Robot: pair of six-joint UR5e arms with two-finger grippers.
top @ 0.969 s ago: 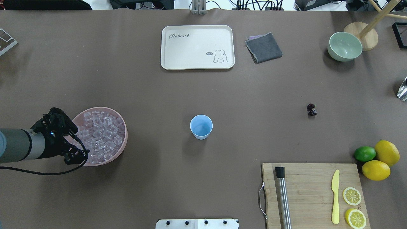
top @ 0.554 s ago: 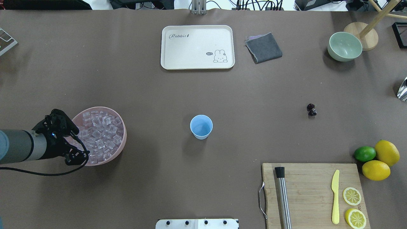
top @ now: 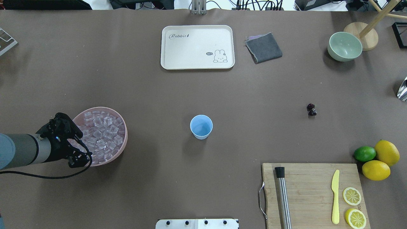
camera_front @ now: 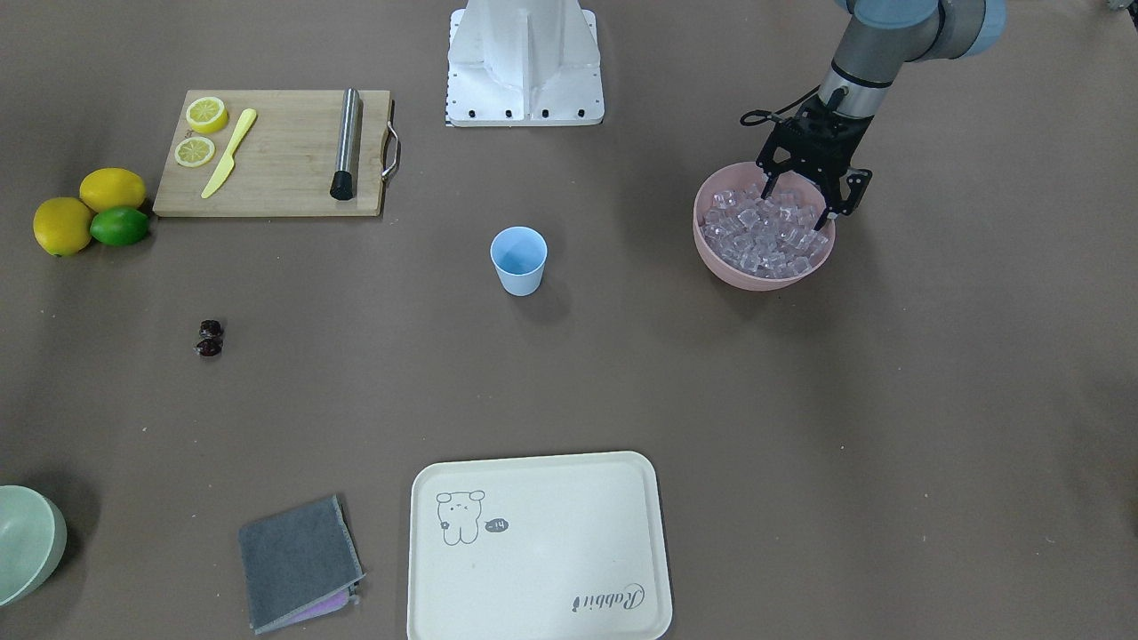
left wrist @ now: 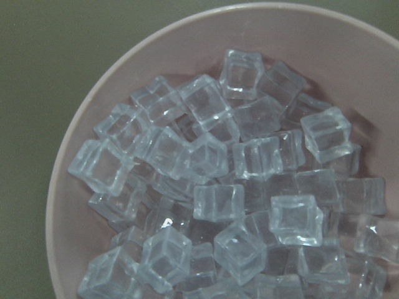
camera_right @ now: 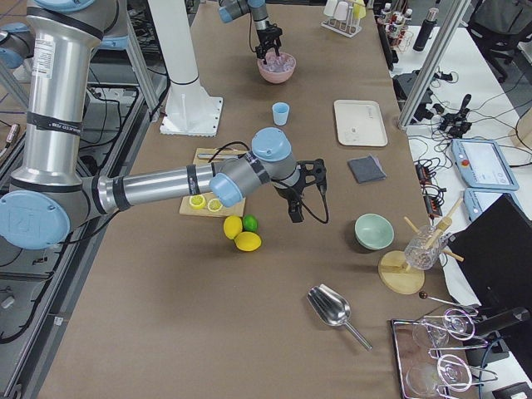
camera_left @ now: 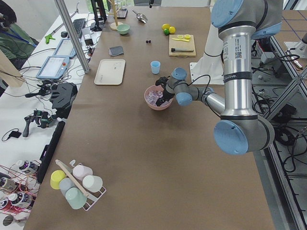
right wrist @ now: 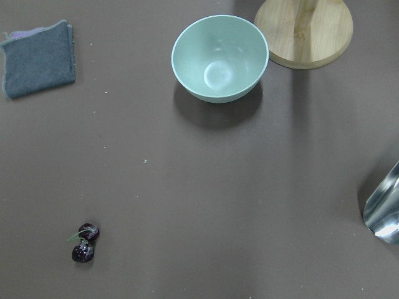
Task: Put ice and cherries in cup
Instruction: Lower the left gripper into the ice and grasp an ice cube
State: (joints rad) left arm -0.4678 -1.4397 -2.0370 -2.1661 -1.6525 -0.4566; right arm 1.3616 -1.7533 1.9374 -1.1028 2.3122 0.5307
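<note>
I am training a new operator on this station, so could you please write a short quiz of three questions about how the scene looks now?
1. True or false: the left gripper is shut on ice in the pink bowl.
2. Short answer: what does the cup hold?
3. Where do the cherries lie? A in the cup; B on the bare table; C in the pink bowl.

Key:
1. False; its fingers stand open at the bowl.
2. Nothing; it is empty.
3. B.
</note>
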